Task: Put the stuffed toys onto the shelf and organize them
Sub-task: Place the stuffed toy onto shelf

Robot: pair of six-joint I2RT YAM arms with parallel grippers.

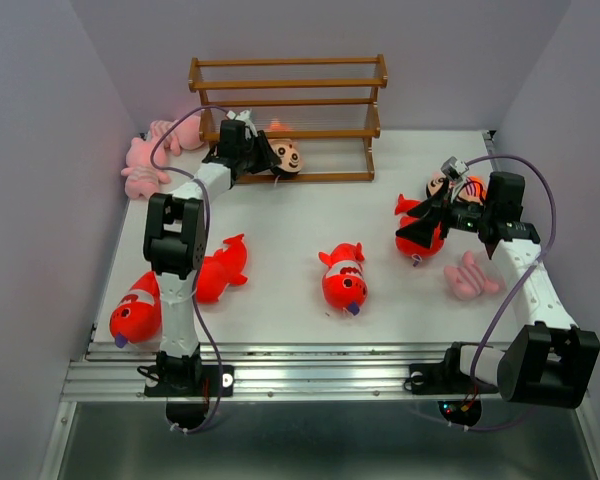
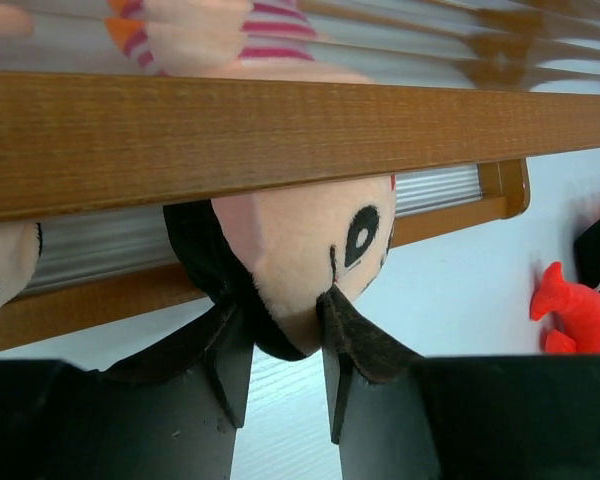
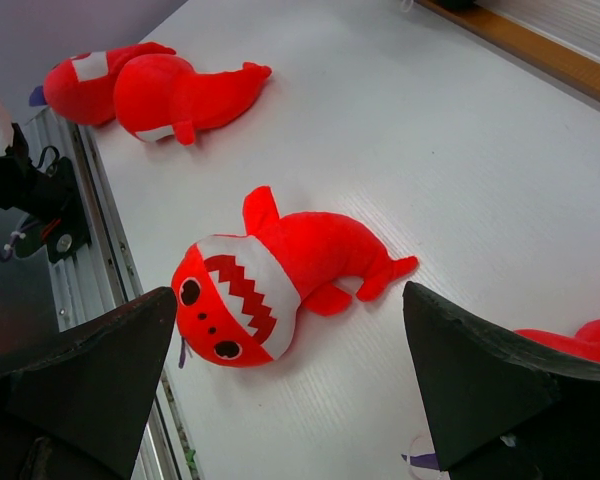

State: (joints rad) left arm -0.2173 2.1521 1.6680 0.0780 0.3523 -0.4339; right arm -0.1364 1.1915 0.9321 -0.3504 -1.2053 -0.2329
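Observation:
The brown wooden shelf stands at the back. My left gripper reaches its bottom tier, where a black-haired boy doll lies. In the left wrist view the doll's head sits under the wooden rail, and the gripper has its jaws parted, tips still touching the head. My right gripper hangs wide open over a red fish and another boy doll. Through the right gripper a red fish lies on the table.
More red fish lie at centre and front left. Pink toys sit by the shelf's left end, and one lies at right. A second doll face shows at the left wrist view's edge.

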